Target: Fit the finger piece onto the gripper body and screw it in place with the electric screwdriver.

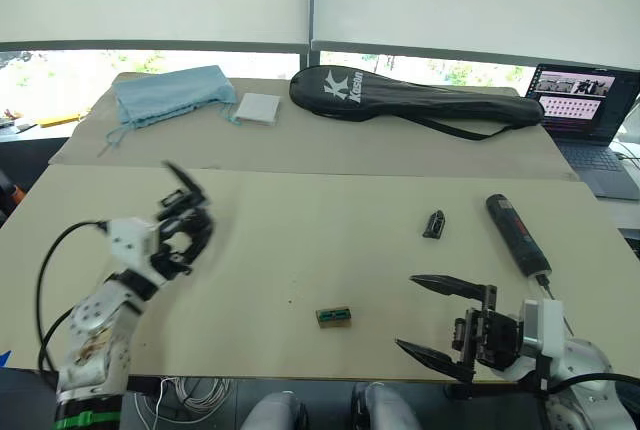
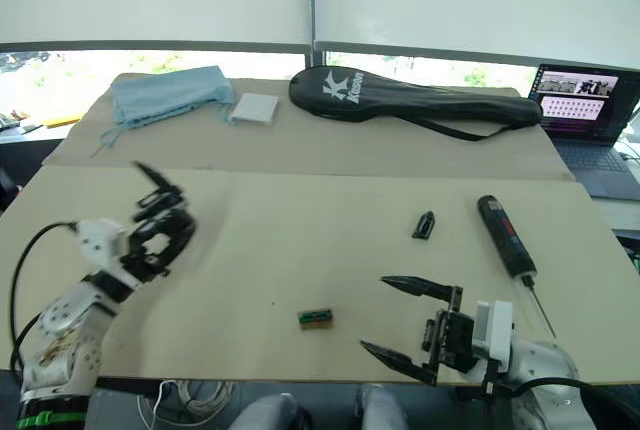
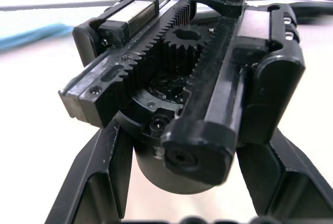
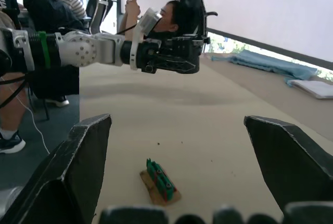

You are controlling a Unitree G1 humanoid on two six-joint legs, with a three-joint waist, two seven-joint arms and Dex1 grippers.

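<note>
Left hand (image 1: 178, 218) clamping gripper body (image 3: 177, 104), finger piece (image 1: 433, 224) well apart

Gripper body (image 3: 177, 104) in left pincer (image 1: 185, 220)

I count one finger piece (image 1: 433, 224), one electric screwdriver (image 1: 515, 233), one gripper body (image 3: 177, 109), one green-and-tan box (image 1: 333, 317), one racket bag (image 1: 410, 98), one blue cloth (image 1: 172, 93), one white pad (image 1: 258, 108), one laptop (image 1: 590, 120), and my two pincers, left (image 1: 180, 220) and right (image 1: 440, 315).

Bright daylight floods in through the windows (image 1: 60, 80) beyond the desk's (image 1: 300, 240) far edge; left wrist background is blurred.
</note>
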